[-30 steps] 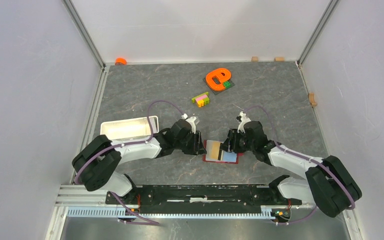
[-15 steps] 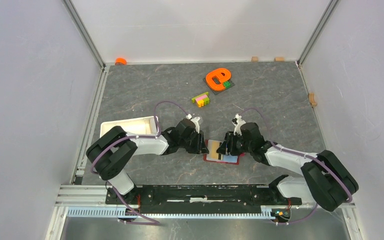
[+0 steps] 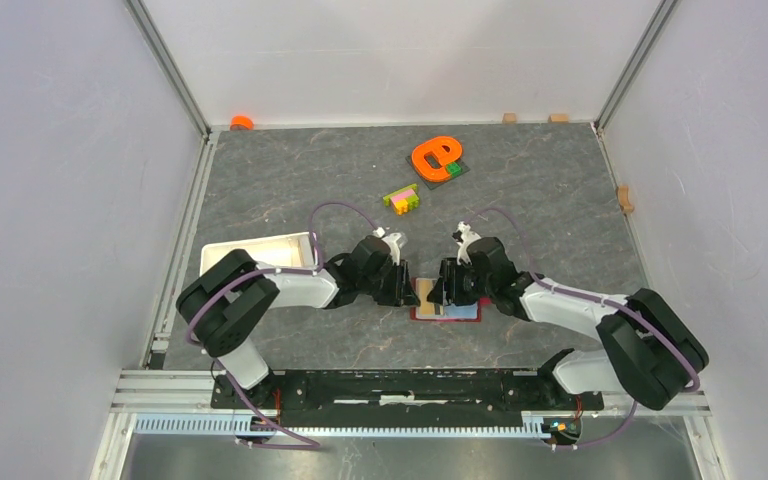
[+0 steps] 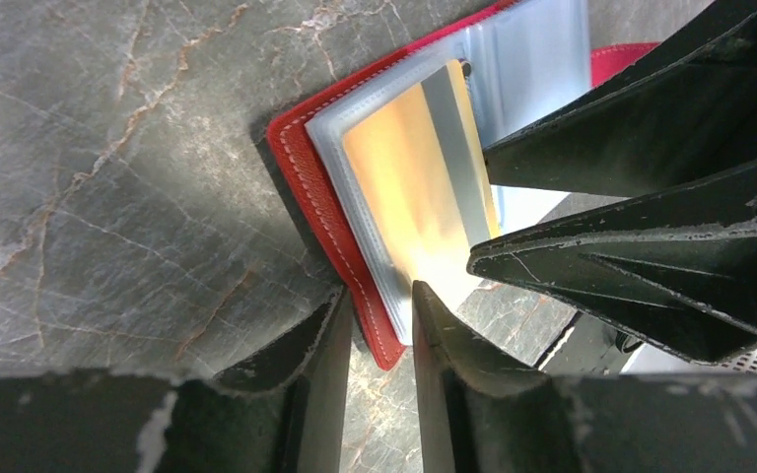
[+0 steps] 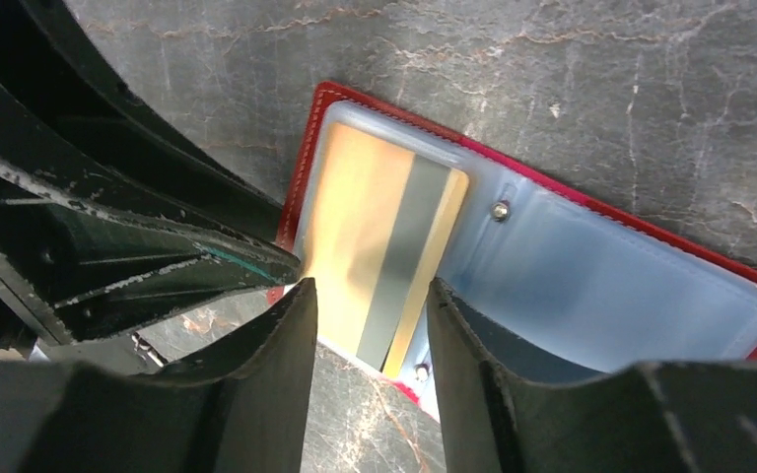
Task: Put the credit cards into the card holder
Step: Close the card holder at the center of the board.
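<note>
Item: card holder (image 4: 301,172), dark red, laid open and flat on the grey marbled worktop (image 3: 290,190), between the two arms and under their tools; clear plastic sleeves are seen on its inner faces. Item: tan-orange card (image 5: 365,227), with a grey stripe, lodged partly under the clear sleeve of the holder's left half, its near end left uncovered. Item: light blue card (image 5: 601,286), seen through the sleeve of the right half, lying flat within the holder's outline. Left tool (image 4: 377,320): set low at the holder's left edge, its fingers parted by a narrow gap in which one red corner of the holder is seen; whether that corner is clamped or only straddled cannot be told. Right tool (image 5: 370,315): set over the left half from the other side, its fingers a little apart, the uncovered end of the tan-orange card filling the gap but not held by them. The tips of the two tools are placed just beside one another above the holder. Also recorded, well apart from the holder: white tray (image 3: 250,256) to the left, orange e-shaped toy (image 3: 434,155) towards the far side, and a small coloured block piece (image 3: 401,198) near it.
</note>
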